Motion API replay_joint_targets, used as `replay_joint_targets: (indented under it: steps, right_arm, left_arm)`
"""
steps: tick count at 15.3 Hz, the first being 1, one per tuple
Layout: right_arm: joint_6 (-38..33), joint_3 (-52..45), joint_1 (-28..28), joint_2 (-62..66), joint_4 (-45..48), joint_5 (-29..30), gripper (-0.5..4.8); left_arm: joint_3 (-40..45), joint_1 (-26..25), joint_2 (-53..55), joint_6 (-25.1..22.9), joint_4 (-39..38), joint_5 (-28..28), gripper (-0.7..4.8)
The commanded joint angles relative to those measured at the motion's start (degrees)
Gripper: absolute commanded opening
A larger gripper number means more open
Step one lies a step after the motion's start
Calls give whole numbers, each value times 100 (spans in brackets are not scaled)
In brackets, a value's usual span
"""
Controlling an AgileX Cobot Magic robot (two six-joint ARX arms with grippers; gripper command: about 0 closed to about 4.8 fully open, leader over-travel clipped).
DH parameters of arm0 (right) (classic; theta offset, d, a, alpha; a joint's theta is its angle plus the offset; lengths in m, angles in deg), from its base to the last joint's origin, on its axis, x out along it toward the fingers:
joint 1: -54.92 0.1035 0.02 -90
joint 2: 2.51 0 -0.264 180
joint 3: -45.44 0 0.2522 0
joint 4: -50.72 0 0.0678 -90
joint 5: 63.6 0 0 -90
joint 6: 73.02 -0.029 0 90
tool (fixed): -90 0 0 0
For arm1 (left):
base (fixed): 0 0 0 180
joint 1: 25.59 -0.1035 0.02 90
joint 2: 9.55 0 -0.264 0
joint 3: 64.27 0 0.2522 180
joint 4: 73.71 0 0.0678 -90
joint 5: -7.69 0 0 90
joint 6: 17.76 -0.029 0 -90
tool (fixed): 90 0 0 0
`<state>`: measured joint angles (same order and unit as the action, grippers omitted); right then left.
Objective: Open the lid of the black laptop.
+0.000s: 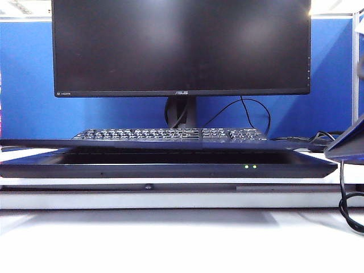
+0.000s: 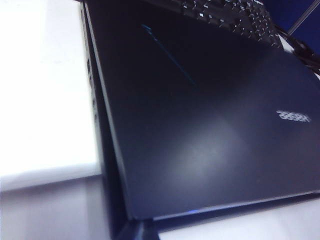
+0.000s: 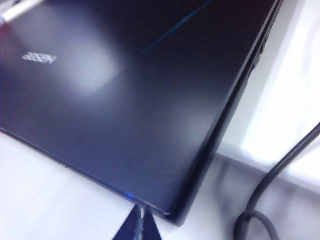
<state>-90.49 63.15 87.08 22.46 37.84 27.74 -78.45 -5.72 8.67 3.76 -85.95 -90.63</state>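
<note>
White counter (image 1: 170,239) carries the black laptop (image 1: 170,169), its lid (image 2: 200,115) slightly raised. Left tool (image 2: 137,231) and right tool (image 3: 137,227) sit at its front corners; both closed, grip unclear.

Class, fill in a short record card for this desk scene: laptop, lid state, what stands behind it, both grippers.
laptop: black laptop lies flat at the desk's front edge, two green lights on its front
lid: lid raised only a crack above the base, logo outside
behind: keyboard, then ASUS monitor on its stand
left gripper: tip at the lid's front corner, closed, its grip unclear
right gripper: tip at the other front corner, closed, its grip unclear
cables: black cable beside the laptop's right side
</note>
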Motion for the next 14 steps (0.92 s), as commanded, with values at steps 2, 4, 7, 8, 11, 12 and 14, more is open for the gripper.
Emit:
replay_joint_targets:
  steps: [2,4,7,8,11,12,14]
  right_arm:
    - [201,387,-90,592,748,-142,-5]
    - [269,564,-90,817,837,-122,-5]
    - [229,772,-85,870,852,686,-5]
    - [149,813,-72,870,800,1038,-5]
    - [76,813,-72,870,778,1974,-5]
    - [72,815,-72,870,723,2363,-5]
    - [76,844,-72,870,221,2879,-5]
  left_arm:
    - [-63,-15,-22,-11,726,85,-1]
    - [-175,-15,-22,-55,726,125,-1]
    - [-234,-15,-22,-72,715,168,-1]
    - [-234,-15,-22,-70,688,168,-1]
    - [-234,-15,-22,-70,688,173,-1]
    - [-234,-15,-22,-72,691,190,-1]
    - [-234,-15,-22,-52,695,190,-1]
